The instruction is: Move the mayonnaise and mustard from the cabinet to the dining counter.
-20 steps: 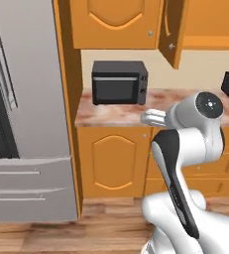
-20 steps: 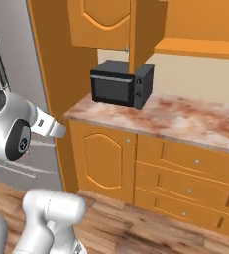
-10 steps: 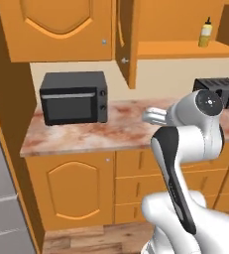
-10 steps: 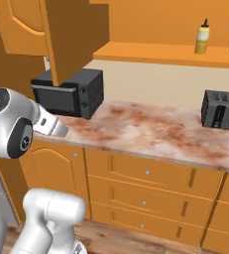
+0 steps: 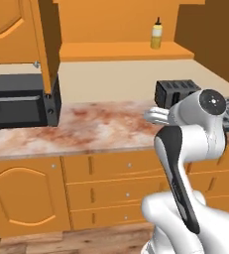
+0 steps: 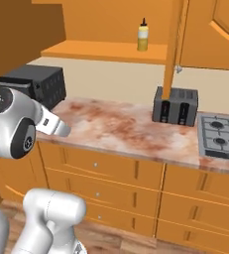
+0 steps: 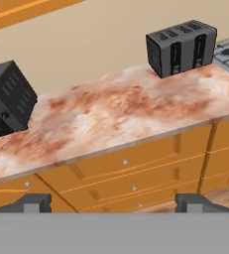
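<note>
1 mustard (image 5: 156, 33) upright on cabinet (image 5: 123, 49) shelf, hand (image 7: 115, 202) spread wide, empty

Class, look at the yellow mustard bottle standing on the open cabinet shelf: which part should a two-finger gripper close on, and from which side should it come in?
Grip the mustard around its straight yellow body, below the paler shoulder, probably coming in level from the open front of the cabinet. It stands upright and slim, so the gripper, jaws wide open, should span it easily; the thin nozzle on top gives little hold.
</note>
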Tool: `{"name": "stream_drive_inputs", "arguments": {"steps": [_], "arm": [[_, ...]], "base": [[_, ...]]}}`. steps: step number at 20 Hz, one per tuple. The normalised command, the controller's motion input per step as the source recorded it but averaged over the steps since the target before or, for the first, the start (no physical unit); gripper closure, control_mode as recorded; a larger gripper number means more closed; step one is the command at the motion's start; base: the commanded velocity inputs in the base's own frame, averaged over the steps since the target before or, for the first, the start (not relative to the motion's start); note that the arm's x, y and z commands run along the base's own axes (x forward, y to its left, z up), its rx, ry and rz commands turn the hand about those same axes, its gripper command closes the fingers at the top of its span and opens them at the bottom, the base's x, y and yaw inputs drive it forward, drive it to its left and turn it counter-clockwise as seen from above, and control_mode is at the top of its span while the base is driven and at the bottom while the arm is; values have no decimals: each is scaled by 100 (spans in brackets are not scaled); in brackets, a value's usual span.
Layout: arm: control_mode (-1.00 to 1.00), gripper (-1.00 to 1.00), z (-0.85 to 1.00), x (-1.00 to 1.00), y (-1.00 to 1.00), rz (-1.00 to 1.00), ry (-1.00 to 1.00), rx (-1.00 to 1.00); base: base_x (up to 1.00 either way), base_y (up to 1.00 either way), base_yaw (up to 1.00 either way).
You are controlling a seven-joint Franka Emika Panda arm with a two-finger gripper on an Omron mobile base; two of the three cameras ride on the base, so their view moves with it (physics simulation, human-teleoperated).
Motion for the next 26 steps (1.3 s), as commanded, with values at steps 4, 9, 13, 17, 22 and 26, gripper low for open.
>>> {"name": "stream_drive_inputs", "arguments": {"steps": [4, 9, 13, 17, 22, 26], "arm": [[100, -100, 0, 0, 0, 0, 0, 0], [100, -100, 0, 0, 0, 0, 0, 0], [100, -100, 0, 0, 0, 0, 0, 0], [100, -100, 0, 0, 0, 0, 0, 0], [100, -100, 0, 0, 0, 0, 0, 0], [100, -100, 0, 0, 0, 0, 0, 0]], "base": [[49, -33, 3], [59, 0, 0], [44, 0, -4], [39, 0, -12], [62, 4, -10], [69, 9, -8]]}}
